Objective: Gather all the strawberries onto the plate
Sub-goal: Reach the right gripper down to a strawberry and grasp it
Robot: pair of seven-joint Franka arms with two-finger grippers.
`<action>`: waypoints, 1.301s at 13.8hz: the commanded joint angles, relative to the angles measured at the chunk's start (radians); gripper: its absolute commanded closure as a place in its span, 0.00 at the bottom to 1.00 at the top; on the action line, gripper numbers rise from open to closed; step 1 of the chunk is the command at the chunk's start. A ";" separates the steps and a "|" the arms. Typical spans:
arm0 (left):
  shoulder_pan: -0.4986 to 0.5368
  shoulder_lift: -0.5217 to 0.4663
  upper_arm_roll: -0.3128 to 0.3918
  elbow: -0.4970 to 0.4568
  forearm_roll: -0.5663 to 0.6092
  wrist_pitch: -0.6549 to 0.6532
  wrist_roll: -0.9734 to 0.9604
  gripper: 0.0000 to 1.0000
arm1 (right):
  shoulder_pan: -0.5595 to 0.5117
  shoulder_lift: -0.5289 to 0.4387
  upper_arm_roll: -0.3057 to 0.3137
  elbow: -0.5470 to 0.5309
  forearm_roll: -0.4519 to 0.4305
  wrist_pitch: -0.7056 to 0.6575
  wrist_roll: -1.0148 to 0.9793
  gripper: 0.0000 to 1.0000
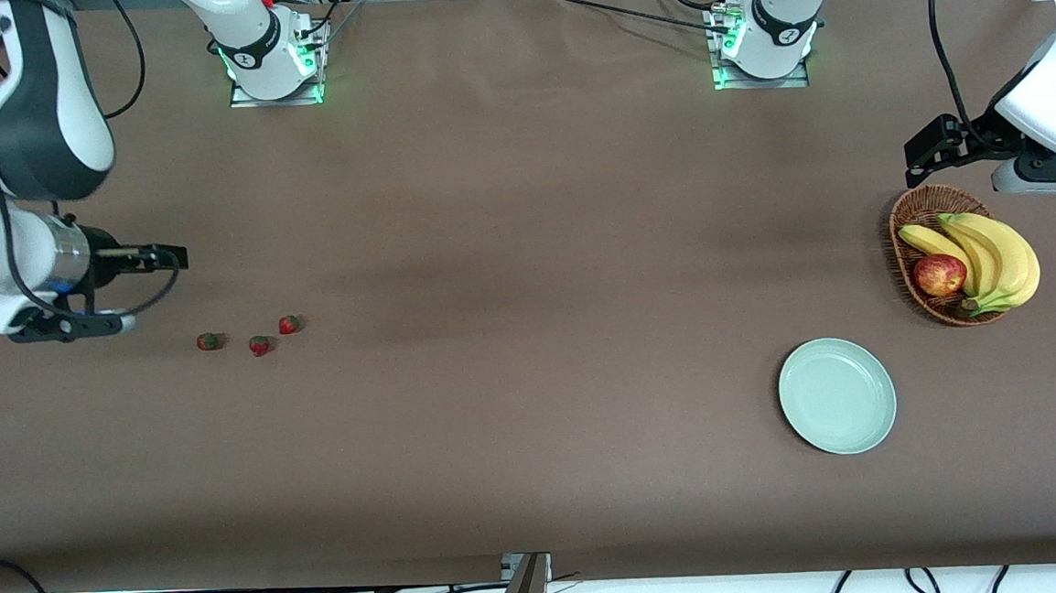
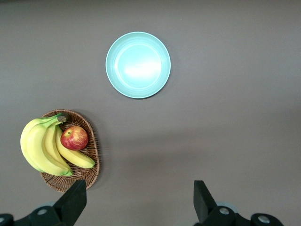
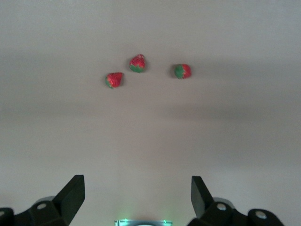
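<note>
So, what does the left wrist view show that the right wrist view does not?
Only the left wrist view: the plate, and a basket holding bananas and an apple. Only the right wrist view: three strawberries lying on the table. Both: brown table and that arm's own open pincer, left pincer, right pincer.

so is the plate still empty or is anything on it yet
Empty. The plate shows only its bare mint-green surface, and all three strawberries lie on the table at the right arm's end.
</note>
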 commanded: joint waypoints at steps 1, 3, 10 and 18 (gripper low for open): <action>0.007 0.014 -0.005 0.033 0.017 -0.025 0.020 0.00 | 0.000 0.079 0.005 -0.002 0.046 0.071 0.024 0.00; 0.005 0.014 -0.006 0.033 0.017 -0.025 0.020 0.00 | 0.017 0.117 0.005 -0.021 0.049 0.128 0.026 0.00; 0.005 0.014 -0.006 0.033 0.017 -0.025 0.020 0.00 | 0.040 0.182 0.005 -0.192 0.046 0.381 0.153 0.00; 0.005 0.014 -0.008 0.033 0.017 -0.025 0.020 0.00 | 0.086 0.231 0.005 -0.298 0.044 0.654 0.207 0.00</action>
